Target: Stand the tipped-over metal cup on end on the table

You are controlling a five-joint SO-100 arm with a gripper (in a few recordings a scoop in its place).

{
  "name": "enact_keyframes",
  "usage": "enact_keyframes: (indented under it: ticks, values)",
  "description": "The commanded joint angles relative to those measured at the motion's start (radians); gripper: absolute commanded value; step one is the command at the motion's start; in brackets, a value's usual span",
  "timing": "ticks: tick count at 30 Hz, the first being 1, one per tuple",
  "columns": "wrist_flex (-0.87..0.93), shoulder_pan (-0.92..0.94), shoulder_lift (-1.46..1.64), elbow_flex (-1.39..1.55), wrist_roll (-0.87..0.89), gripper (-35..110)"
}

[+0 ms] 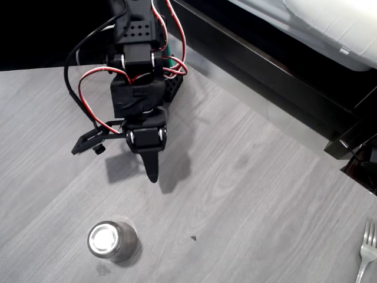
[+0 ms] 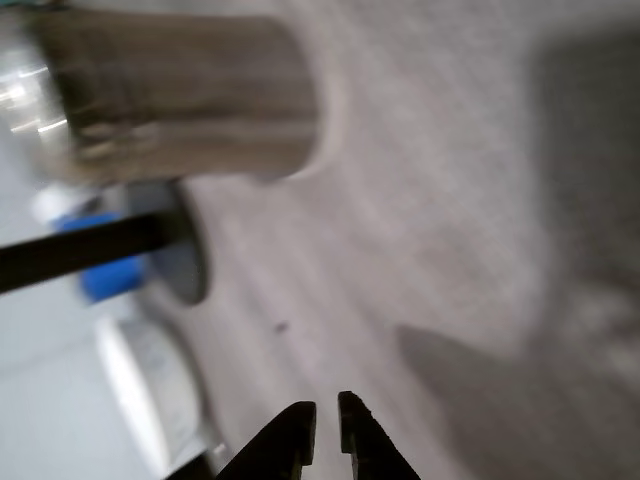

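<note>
The metal cup [image 1: 112, 240] stands on end on the grey wood-grain table [image 1: 247, 194], near the front edge in the overhead view, with a bright round end facing up. My black gripper [image 1: 152, 171] hangs above the table behind the cup and well apart from it, its tip pointing toward the cup. Its fingers are together with nothing between them. In the blurred wrist view the cup [image 2: 170, 95] fills the upper left, far from the gripper [image 2: 326, 432], whose two tips leave only a thin slit.
A silver fork [image 1: 366, 250] lies at the table's front right corner. A black furniture frame [image 1: 277, 76] runs along the far right side, with white bedding behind it. A small dark speck [image 1: 192, 238] sits right of the cup.
</note>
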Motion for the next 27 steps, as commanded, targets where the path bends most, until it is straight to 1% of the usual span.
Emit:
enact_keyframes:
  ticks: [1,7,11,15,27]
  values:
    - [0.098,0.003,0.152,0.009,0.0,0]
    - [0.222,0.003,0.152,0.009,0.003,0]
    - [0.37,-0.002,0.152,0.011,-0.003,0]
    - [0.368,0.035,0.152,0.011,0.003,0]
    - [0.367,0.035,0.152,0.012,0.003,0]
